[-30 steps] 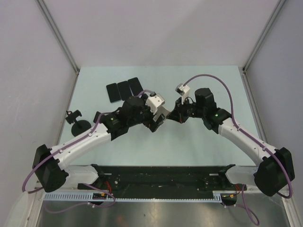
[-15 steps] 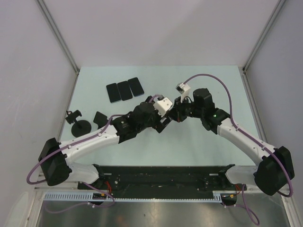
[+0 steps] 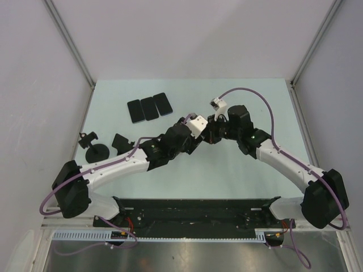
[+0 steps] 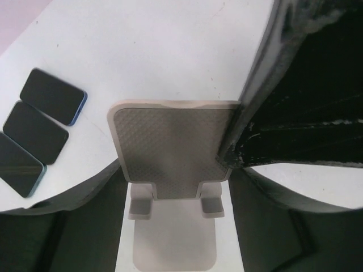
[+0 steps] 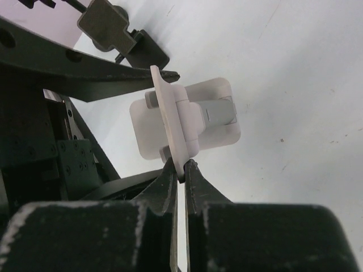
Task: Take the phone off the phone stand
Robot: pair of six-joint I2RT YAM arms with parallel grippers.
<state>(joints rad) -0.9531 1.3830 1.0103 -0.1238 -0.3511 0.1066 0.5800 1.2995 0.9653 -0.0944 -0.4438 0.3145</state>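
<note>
Right gripper (image 5: 180, 170): jaws clamped on the plate edge of the white phone stand (image 5: 193, 122), near table (image 3: 227, 173) centre. Left gripper (image 4: 176, 164): closed on the stand, a finger (image 4: 295, 113) against each side of its plate. Three phones (image 3: 150, 107) lie flat in a row toward 11 o'clock, well apart from it.

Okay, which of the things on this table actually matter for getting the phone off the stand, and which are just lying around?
In the job: white phone stand, holding no phone; right gripper, pinching its plate edge; left gripper, gripping the plate by its sides.
Lying about: three phones, flat in a row; black stands at the left.
</note>
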